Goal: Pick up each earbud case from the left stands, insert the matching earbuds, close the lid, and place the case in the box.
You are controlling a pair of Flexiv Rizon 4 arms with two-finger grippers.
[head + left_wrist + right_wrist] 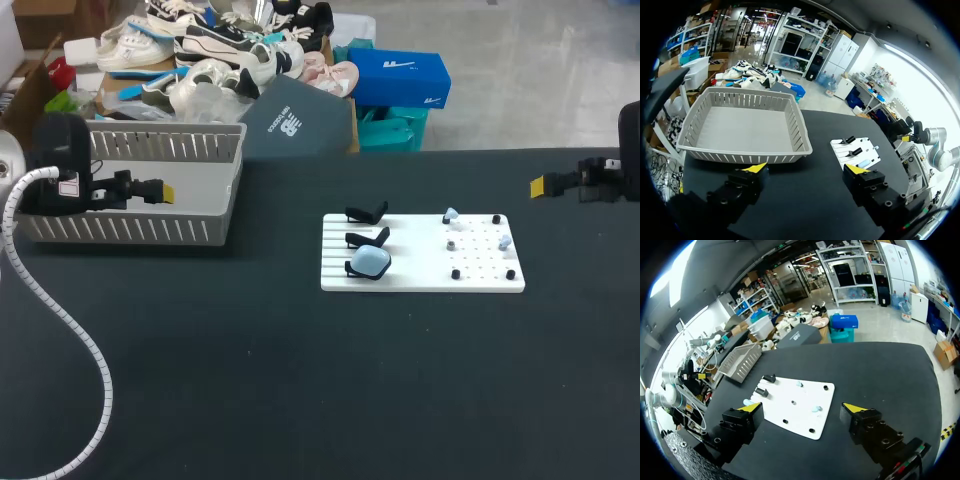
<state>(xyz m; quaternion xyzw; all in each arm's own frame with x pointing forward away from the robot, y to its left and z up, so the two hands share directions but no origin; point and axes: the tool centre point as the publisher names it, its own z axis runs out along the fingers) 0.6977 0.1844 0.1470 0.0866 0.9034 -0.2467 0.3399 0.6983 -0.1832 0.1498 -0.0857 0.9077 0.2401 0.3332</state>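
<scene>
The left gripper [807, 171] is seen in its own wrist view with the fingers spread wide and nothing held between the yellow tips. The grey basket [745, 150] lies just ahead of it, and the white board [839, 149] is set further ahead and off to one side. In the head view only one yellow tip of each gripper is shown, so the opening cannot be judged there. The right gripper [802, 408] is likewise shown released in its wrist view, with the board spread directly ahead of it. The light-blue earbud case [372, 262] is seated on the end one of three black stands [367, 213], well apart from both grippers. Pale earbuds [815, 409] are seen on the board just ahead of the right gripper.
</scene>
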